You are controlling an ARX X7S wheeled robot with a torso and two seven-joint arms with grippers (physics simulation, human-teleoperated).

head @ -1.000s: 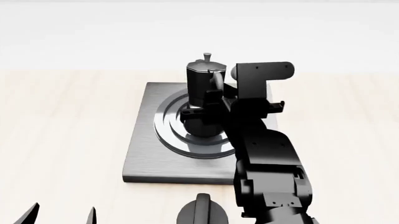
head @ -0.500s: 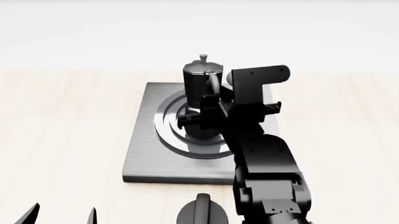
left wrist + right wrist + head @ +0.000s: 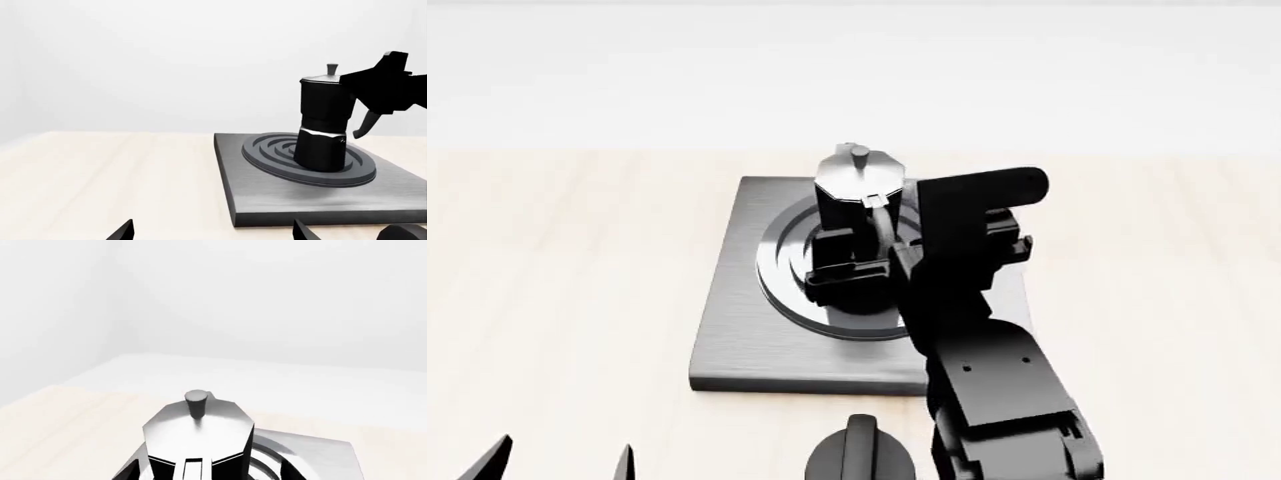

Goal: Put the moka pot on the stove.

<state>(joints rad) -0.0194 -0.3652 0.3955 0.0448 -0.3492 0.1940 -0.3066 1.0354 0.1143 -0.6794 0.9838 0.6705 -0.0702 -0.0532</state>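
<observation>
The moka pot [image 3: 857,205], black and faceted with a silver lid and knob, stands upright over the ring burner of the grey stove [image 3: 737,330]. In the left wrist view the moka pot [image 3: 323,131] has its base down on the rings of the stove [image 3: 267,197]. My right gripper [image 3: 869,262] is shut on the pot at its handle side, and it shows as a black block [image 3: 381,92] beside the lid. The right wrist view looks down on the silver lid [image 3: 198,424]. My left gripper [image 3: 213,235] is open and holds nothing, low in front of the stove.
A short black round knob with a fin [image 3: 857,455] sits on the pale wooden table [image 3: 561,300] just in front of the stove. My right arm [image 3: 1001,400] reaches over the slab's right half. A white wall lies behind.
Over the last second my right gripper carried the moka pot a little leftward and down, from above the burner to its rings. The left gripper has not moved.
</observation>
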